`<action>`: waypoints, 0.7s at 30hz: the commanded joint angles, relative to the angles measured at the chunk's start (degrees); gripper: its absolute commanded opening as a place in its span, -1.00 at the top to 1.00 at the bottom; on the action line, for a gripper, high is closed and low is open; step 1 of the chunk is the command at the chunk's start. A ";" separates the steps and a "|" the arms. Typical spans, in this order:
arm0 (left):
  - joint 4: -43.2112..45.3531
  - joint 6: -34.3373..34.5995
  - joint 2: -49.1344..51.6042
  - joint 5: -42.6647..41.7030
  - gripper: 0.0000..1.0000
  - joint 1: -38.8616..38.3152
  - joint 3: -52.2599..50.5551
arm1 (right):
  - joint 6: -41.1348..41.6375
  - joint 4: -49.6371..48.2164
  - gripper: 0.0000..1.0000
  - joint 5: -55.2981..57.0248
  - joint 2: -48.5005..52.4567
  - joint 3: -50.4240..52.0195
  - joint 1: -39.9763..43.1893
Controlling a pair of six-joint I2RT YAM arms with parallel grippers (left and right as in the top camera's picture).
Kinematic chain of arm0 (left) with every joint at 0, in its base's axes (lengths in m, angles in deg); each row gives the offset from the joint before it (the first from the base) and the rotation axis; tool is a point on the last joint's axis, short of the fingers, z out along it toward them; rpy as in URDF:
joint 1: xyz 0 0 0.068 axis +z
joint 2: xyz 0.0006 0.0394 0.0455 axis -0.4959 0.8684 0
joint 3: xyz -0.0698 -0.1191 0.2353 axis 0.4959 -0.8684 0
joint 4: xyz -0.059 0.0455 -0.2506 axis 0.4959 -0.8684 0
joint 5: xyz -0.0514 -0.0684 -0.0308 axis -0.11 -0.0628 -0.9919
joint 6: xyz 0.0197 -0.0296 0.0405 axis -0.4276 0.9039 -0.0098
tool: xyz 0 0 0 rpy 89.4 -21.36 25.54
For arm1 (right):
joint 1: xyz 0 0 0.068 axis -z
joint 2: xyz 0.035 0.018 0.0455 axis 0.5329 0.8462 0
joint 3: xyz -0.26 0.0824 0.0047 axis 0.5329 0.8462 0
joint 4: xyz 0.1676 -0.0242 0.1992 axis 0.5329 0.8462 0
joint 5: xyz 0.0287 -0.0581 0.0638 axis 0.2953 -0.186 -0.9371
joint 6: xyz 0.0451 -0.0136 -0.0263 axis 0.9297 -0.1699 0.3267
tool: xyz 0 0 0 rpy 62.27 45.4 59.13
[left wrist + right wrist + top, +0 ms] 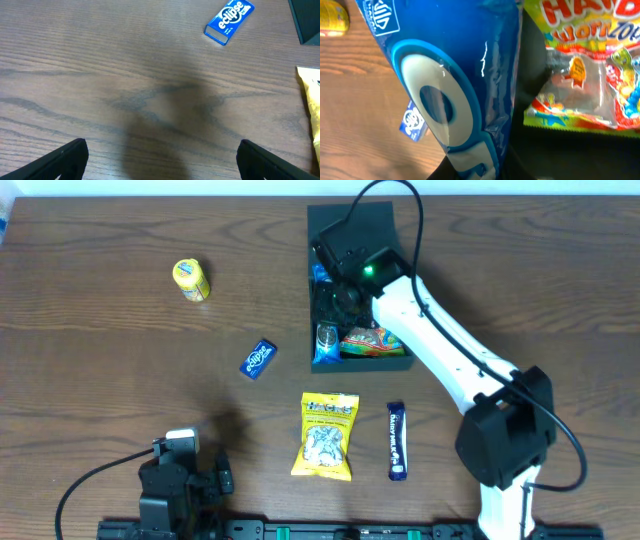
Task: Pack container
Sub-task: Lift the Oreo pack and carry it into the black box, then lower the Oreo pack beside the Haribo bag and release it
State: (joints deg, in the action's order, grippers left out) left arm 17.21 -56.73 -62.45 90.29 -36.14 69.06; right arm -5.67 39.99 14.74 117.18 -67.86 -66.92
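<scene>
The container (360, 225) is a dark square box with its flap lid open toward the far side. A colourful Haribo bag (372, 340) lies inside it and also shows in the right wrist view (590, 75). My right gripper (335, 290) is down at the container's left wall, shut on a shiny blue packet (455, 90). Its dark fingers (480, 170) press the packet's lower end from both sides. My left gripper (162, 160) is open and empty, low over bare table at the front left (185, 475).
On the table are a blue Eclipse gum pack (258, 359) (230, 21), a yellow round packet (190, 280), a yellow snack bag (326, 435) and a dark blue bar (397, 440). The right arm spans the table's right side.
</scene>
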 commanded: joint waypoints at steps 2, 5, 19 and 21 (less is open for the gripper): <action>-2.58 1.11 -0.37 0.13 -0.91 0.39 -1.62 | -2.36 2.12 0.97 -0.42 2.43 -4.81 1.33; -2.58 1.11 -0.37 0.13 -0.91 0.39 -1.62 | -2.73 3.87 0.97 -0.42 3.87 -6.64 1.81; -2.58 1.11 -0.37 0.13 -0.91 0.39 -1.62 | -7.93 7.19 0.97 -5.64 5.73 -6.75 2.56; -2.58 1.11 -0.37 0.13 -0.91 0.39 -1.62 | -8.31 7.67 0.98 -5.70 6.34 -6.75 2.56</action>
State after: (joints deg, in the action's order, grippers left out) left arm 17.21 -56.73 -62.45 90.29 -36.14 69.06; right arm -11.92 47.31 10.74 122.12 -73.12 -64.98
